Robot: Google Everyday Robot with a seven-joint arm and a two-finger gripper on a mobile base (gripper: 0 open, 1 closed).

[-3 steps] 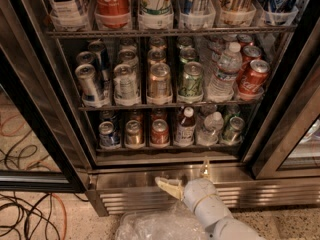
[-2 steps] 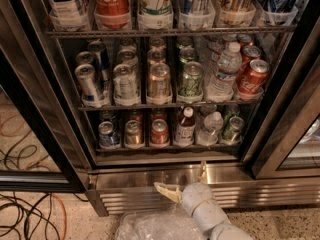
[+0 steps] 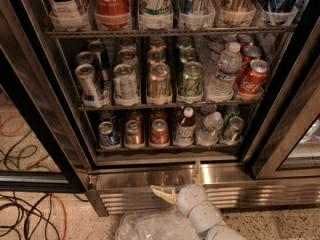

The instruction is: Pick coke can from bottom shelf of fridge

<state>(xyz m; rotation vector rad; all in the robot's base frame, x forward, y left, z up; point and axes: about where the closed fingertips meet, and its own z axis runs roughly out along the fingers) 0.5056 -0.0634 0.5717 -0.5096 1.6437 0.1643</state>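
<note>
Your gripper (image 3: 181, 183) is hovering low in front of the fridge (image 3: 135, 180), level with its stainless-steel vented base. Its two pale fingers are standing wide apart and holding nothing. One fingertip (image 3: 162, 193) is pointing left, and the other is rising upright against the shiny panel. The white, segmented arm (image 3: 202, 216) is reaching in from the bottom edge, angling up and left beside a crinkled sheet of clear plastic (image 3: 147, 228). The coke can (image 3: 159, 132) is standing upright on the bottom shelf (image 3: 170, 147), third from the left in the front row. It is sitting between a gold-toned can (image 3: 134, 133) and a small white-capped bottle (image 3: 186, 126), above your gripper. Cables (image 3: 22, 223) are trailing across the speckled floor (image 3: 80, 225) at left.
</note>
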